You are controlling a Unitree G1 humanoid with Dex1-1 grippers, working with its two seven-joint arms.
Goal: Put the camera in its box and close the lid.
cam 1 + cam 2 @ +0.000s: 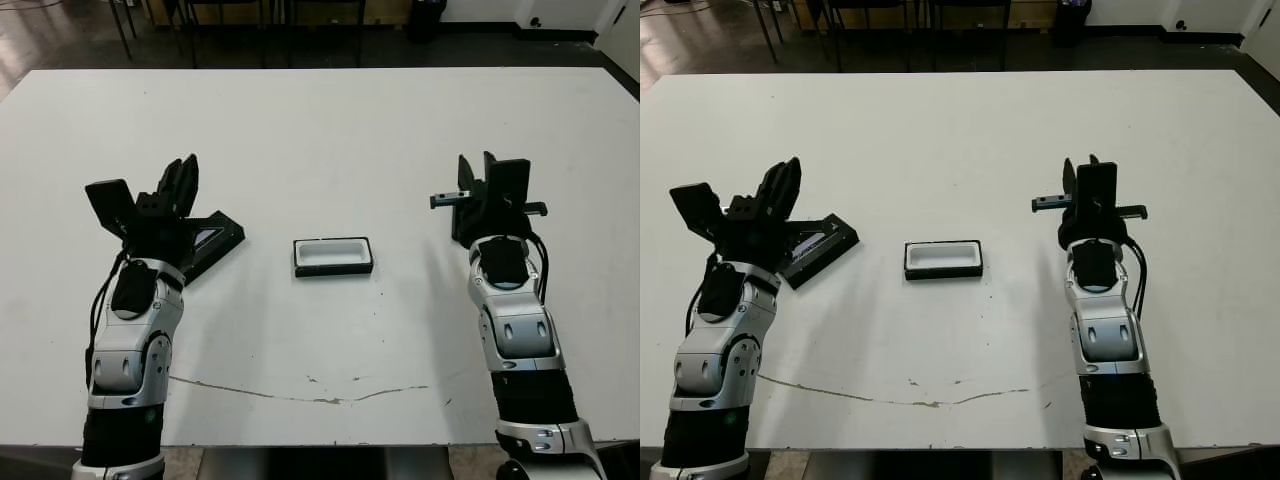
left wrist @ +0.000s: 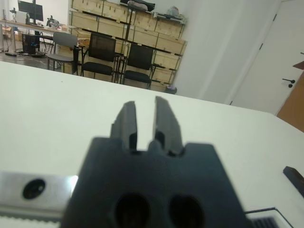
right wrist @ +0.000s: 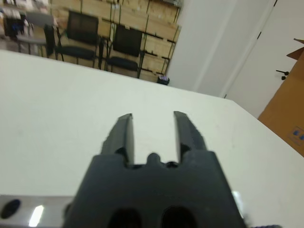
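Waiting over a white tabletop, two arms flank an open box

Resting near the middle of the white tabletop (image 1: 320,130) is the box (image 1: 333,256), a shallow black tray with a white lining. It lies flat with its long side across the view, and nothing is inside it.

The left arm rises from the near left edge. Its left pincer (image 1: 183,180) points away from the robot and is raised above the surface. In the left wrist view its two black fingers (image 2: 126,124) stand a narrow gap apart, with nothing between them.

Just beside that arm, on the side toward the box, a flat black piece (image 1: 207,240) lies at an angle on the tabletop. The arm covers part of it. A bluish patch shows on its face in one head view and a pale strip in the other. Whether this piece is the camera or the lid cannot be told, and no second such piece is in sight. It lies apart from the box.

The right arm rises from the near right edge, well apart from the box. Its right pincer (image 1: 478,178) also points away, and in the right wrist view its fingers (image 3: 122,134) are spread wider and grip nothing.

Dark chairs (image 2: 137,61) and wooden crates stand beyond the far edge.
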